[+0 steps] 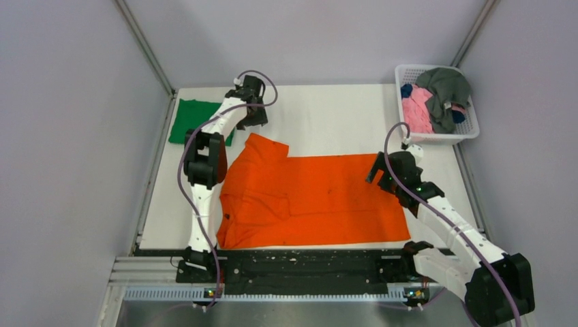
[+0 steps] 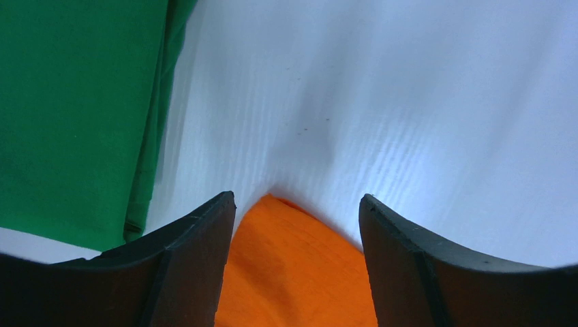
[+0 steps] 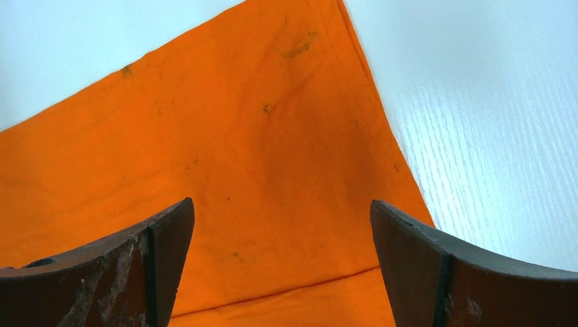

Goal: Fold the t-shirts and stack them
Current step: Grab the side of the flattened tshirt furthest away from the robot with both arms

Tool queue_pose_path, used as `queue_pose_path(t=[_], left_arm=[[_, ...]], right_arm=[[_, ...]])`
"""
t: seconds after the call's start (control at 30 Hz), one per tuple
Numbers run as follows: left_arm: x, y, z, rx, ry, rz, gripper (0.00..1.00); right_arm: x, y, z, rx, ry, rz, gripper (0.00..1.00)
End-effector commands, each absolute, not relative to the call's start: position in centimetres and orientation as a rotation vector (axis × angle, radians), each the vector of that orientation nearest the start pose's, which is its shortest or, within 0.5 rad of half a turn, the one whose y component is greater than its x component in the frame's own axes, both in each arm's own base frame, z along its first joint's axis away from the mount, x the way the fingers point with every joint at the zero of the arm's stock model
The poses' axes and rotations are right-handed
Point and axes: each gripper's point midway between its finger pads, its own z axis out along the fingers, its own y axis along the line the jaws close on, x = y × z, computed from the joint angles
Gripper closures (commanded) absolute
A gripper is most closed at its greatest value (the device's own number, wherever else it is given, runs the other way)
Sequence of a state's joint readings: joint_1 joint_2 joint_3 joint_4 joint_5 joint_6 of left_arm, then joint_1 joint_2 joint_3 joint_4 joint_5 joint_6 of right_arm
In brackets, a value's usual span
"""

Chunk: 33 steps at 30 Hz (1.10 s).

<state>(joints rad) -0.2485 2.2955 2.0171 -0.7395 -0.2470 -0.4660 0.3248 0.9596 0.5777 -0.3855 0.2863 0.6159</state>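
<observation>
The bright orange t-shirt (image 1: 313,197) lies spread flat across the table, one sleeve tip pointing to the far left. My left gripper (image 1: 253,121) hangs over that tip. In the left wrist view its jaws (image 2: 297,199) stand apart with the orange sleeve corner (image 2: 293,272) lying between them, untouched by either finger. My right gripper (image 1: 379,172) is over the shirt's far right corner. It is open (image 3: 281,203), with orange cloth (image 3: 259,157) and a hem seam below the gap. A folded green t-shirt (image 1: 193,121) (image 2: 68,116) lies at the far left.
A white basket (image 1: 443,139) stands at the far right corner and holds pink (image 1: 416,112), grey (image 1: 446,88) and dark blue shirts in a heap. Grey walls close in the table on the left, back and right. A black rail (image 1: 300,262) runs along the near edge.
</observation>
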Motion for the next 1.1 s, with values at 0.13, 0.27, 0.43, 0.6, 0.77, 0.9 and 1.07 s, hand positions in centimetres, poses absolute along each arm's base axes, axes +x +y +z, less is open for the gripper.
queue_pose_path(t=[0.13,0.27,0.43,0.6,0.77,0.9,1.07], left_arm=[[52.7,-10.1,4.9,-0.348,2.590,0.037,0.39],[52.3,-10.5,3.9,-0.341,2.612,0.007,0.43],[52.4,-10.5,2.9,-0.340,2.621,0.011,0.47],[52.5,-11.0,2.2,-0.320,2.634,-0.016,0.54],[52.4,-10.6,1.2,-0.319,2.646,0.014,0.61],[52.5,-10.8,0.8,-0.311,2.652,0.009,0.71],[52.6,-11.2,1.4,-0.290,2.651,-0.024,1.00]], right_arm=[[28.3,6.2,11.2,0.457,2.198,0.131,0.01],[28.3,6.1,11.1,0.459,2.199,0.122,0.01],[28.3,6.0,11.0,0.459,2.202,0.116,0.01],[28.3,5.9,10.8,0.462,2.207,0.107,0.01],[28.6,5.8,10.6,0.468,2.209,0.088,0.01],[29.7,5.9,10.9,0.488,2.194,0.083,0.01],[33.5,5.8,12.3,0.490,2.160,0.031,0.02]])
